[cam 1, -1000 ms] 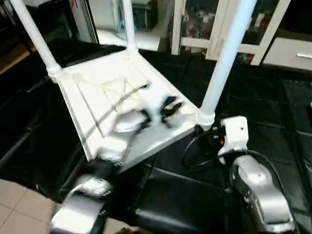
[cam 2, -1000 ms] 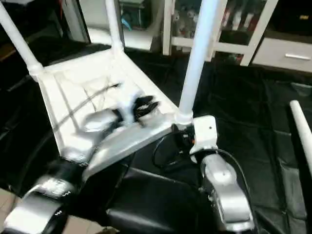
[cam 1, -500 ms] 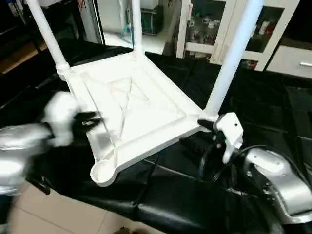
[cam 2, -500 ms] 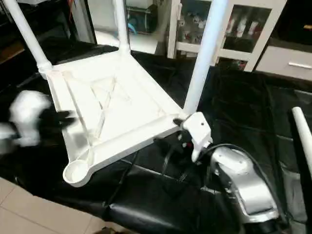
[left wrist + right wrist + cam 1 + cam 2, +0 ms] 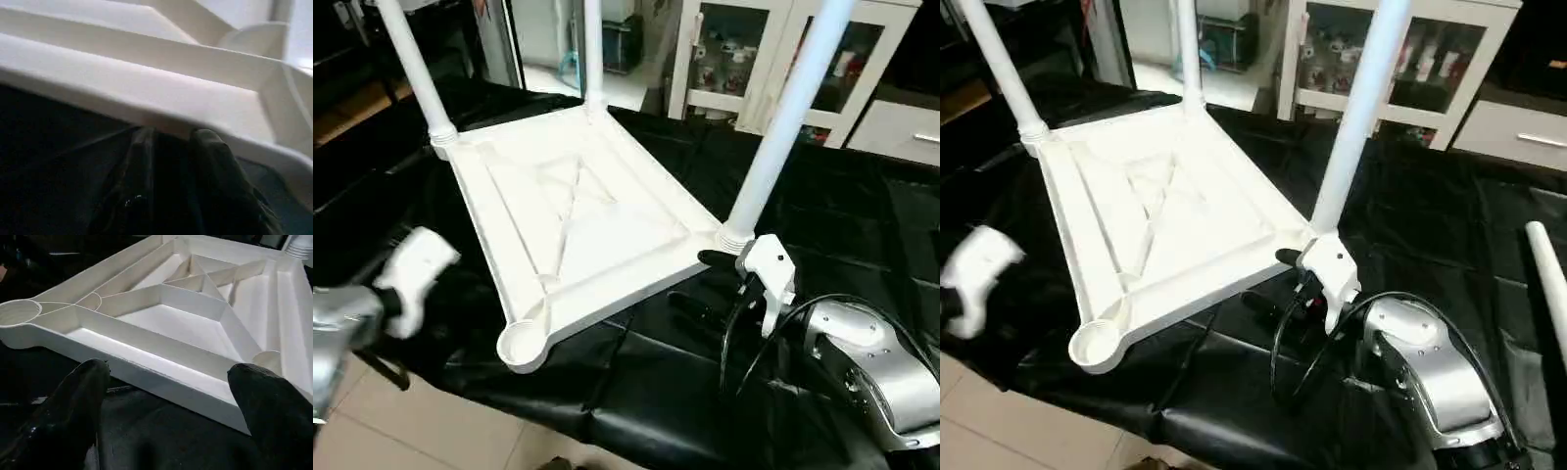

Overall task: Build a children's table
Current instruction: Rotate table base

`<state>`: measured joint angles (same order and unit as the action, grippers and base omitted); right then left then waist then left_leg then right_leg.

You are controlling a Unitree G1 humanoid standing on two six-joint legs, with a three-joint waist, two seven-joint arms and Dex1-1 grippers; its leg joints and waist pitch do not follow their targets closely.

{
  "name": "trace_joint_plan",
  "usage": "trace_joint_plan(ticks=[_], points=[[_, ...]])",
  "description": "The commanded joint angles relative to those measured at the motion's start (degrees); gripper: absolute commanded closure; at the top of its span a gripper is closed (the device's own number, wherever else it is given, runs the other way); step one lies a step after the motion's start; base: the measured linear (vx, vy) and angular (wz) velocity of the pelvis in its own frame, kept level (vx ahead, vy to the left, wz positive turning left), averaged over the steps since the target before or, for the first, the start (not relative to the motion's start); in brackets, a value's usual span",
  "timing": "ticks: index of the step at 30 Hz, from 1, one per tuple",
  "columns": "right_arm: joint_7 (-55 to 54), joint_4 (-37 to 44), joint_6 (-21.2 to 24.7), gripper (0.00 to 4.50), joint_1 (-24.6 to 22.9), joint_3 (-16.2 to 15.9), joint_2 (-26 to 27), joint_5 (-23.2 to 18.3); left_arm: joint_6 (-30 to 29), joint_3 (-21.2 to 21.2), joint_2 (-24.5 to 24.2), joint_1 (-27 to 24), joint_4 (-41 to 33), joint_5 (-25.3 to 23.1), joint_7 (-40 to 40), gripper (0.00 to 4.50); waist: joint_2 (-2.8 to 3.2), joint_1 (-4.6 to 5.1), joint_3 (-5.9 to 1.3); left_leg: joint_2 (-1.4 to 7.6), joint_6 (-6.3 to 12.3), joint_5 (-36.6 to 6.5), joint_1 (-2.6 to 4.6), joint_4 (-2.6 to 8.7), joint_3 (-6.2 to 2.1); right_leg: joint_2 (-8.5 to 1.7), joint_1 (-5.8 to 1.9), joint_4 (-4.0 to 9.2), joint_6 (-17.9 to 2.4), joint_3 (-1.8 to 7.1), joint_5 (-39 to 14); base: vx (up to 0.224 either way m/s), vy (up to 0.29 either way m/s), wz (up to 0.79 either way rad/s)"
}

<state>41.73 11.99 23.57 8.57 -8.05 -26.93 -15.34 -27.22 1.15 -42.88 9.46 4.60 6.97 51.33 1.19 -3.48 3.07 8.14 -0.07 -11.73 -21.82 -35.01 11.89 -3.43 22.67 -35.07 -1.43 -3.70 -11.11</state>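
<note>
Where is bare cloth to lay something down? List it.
Free: the black cloth between the upside-down table top and the loose leg, and the strip along the near edge below the empty corner socket. Crowded: the near right corner, where the right hand and its cable sit.

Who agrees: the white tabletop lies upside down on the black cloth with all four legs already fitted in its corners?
Not quite. The tabletop lies upside down with three legs fitted; the near corner socket is empty, as the left eye view shows. A fourth leg lies loose on the black cloth.
</note>
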Motion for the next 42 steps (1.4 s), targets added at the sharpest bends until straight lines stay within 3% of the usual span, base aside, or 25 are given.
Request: trace_joint_plan(ticks=[1,7,10,11,14,16,17,21,25,26,27,36,37,38,40,42], points=[[0.18,1.06,-0.16,0.25,-0.06,0.48,-0.59,-0.45,-0.83,-1.45,0.13,0.29,-1.55,-0.17,0.77,3.16,0.81,-0.02,-3.37,5.62,-1.33,-13.06,1.80,5.07,-3.29,-5.98,-2.02,3.75,-11.54,3.87,-7.41,0.000,0.000,0.00],[-1.80,0.86,-0.57,0.25,-0.34,2.72,-0.44,0.13,-2.44,-6.56,3.38,1.23,-4.77,0.89,2.89,3.16,1.01,-0.21,-3.22,5.86,-1.86,-14.44,2.25,5.19,-3.27,-5.86,-1.85,4.00,-11.69,3.84,-8.97,0.000,0.000,0.00],[-4.90,-0.15,-0.66,0.25,0.44,4.32,0.79,0.88,-2.23,-9.46,7.18,3.01,-5.43,1.47,2.51,3.16,0.84,-0.34,-2.73,5.72,-3.39,-19.19,2.92,5.37,-3.22,-5.91,-1.48,4.86,-10.94,3.95,-14.99,0.000,0.000,0.00],[-5.61,-0.35,-0.72,0.25,0.59,4.63,1.10,0.96,-1.90,-10.10,8.07,3.53,-5.21,1.23,2.14,3.16,0.70,-0.39,-2.76,5.68,-3.77,-19.82,2.83,5.39,-3.39,-6.08,-1.72,4.90,-10.39,4.00,-16.64,0.000,0.000,0.00],[-7.78,-0.77,-0.80,0.25,0.96,5.60,2.25,1.05,-0.62,-12.30,11.44,5.56,-4.13,0.17,0.83,3.16,0.40,-0.21,-2.91,5.61,-3.41,-18.53,2.51,5.40,-3.51,-6.08,-1.97,4.92,-9.43,4.04,-17.02,0.000,0.000,0.00],[-8.63,-0.79,-0.69,0.25,1.06,5.95,2.78,1.04,0.01,-13.24,13.19,6.47,-3.66,-0.17,0.28,3.16,0.39,-0.28,-2.98,5.58,-2.82,-17.41,2.67,5.07,-3.36,-6.26,-1.83,5.22,-9.44,4.11,-17.42,0.000,0.000,0.00],[-9.02,-0.74,-0.61,0.25,1.06,6.10,3.01,1.04,0.20,-13.71,14.23,6.91,-3.46,-0.27,-0.04,3.16,0.36,-0.19,-3.04,5.61,-2.52,-16.19,2.21,5.15,-3.46,-6.22,-2.23,5.06,-9.42,4.03,-16.64,0.000,0.000,0.00],[-9.95,-0.50,-0.40,0.25,0.83,6.40,3.50,1.07,1.66,-16.07,17.65,8.41,-2.07,-1.85,-1.51,3.16,0.22,0.20,-3.19,5.55,-1.39,-14.05,1.85,5.04,-3.45,-6.06,-2.47,4.79,-9.73,3.92,-13.51,0.000,0.000,0.00],[-10.89,-0.13,-0.21,0.25,0.23,6.59,3.53,1.10,2.55,-18.17,21.14,9.47,-0.03,-2.60,-3.33,3.16,0.25,0.23,-3.34,5.58,-0.58,-12.38,1.90,4.80,-3.28,-6.00,-2.49,4.62,-10.57,3.89,-11.24,0.000,0.000,0.00],[-11.22,0.47,0.08,0.25,-0.21,6.73,3.67,0.99,3.71,-18.98,22.97,9.77,1.08,-3.03,-4.41,3.16,0.67,0.13,-3.32,5.56,-0.28,-12.12,1.80,4.74,-3.35,-6.08,-2.58,4.60,-10.86,3.88,-10.92,0.000,0.000,0.00],[-11.30,0.65,0.15,0.25,-0.33,6.76,3.68,0.96,3.83,-19.26,23.32,9.74,1.11,-3.10,-4.54,3.16,0.33,0.25,-3.24,5.60,-0.25,-12.92,1.78,4.81,-3.31,-6.06,-2.62,4.82,-10.76,3.85,-11.77,0.000,0.000,0.00],[-12.56,1.26,0.55,0.25,-0.73,6.97,4.13,0.51,6.20,-20.59,27.44,9.14,2.25,-3.72,-7.07,3.16,0.54,0.21,-3.14,5.66,-0.34,-14.27,1.87,4.83,-3.43,-6.09,-2.48,5.22,-9.73,3.87,-15.59,0.000,0.000,0.00],[-12.82,1.75,0.73,0.25,-0.94,6.81,4.25,0.49,6.17,-20.54,27.46,8.69,1.50,-3.60,-7.22,3.16,0.86,0.24,-3.15,5.70,-0.42,-14.25,1.85,4.87,-3.48,-6.07,-2.47,5.19,-9.75,3.87,-15.21,0.000,0.000,0.00],[-13.00,2.12,0.85,0.25,-1.10,6.71,4.33,0.48,6.09,-20.50,27.36,8.34,0.88,-3.47,-7.23,3.16,0.57,0.32,-3.14,5.71,-0.35,-14.10,1.76,4.94,-3.47,-5.95,-2.51,5.20,-9.62,3.84,-14.39,0.000,0.000,0.00],[-13.65,2.90,1.11,0.25,-1.59,6.99,4.70,0.26,5.40,-19.22,26.86,7.13,-1.72,-2.22,-7.24,3.16,0.68,0.37,-3.21,5.79,-0.09,-13.68,1.60,4.97,-3.52,-6.07,-2.67,4.96,-9.88,3.86,-13.08,0.000,0.000,0.00],[-17.42,4.09,3.51,0.25,-2.62,7.62,5.65,1.61,3.90,-16.20,24.66,3.34,-9.18,0.74,-6.27,3.16,0.88,0.41,-3.14,5.82,0.14,-13.71,1.64,5.00,-3.47,-6.08,-2.59,5.01,-10.60,3.85,-13.00,0.000,0.000,0.00]])
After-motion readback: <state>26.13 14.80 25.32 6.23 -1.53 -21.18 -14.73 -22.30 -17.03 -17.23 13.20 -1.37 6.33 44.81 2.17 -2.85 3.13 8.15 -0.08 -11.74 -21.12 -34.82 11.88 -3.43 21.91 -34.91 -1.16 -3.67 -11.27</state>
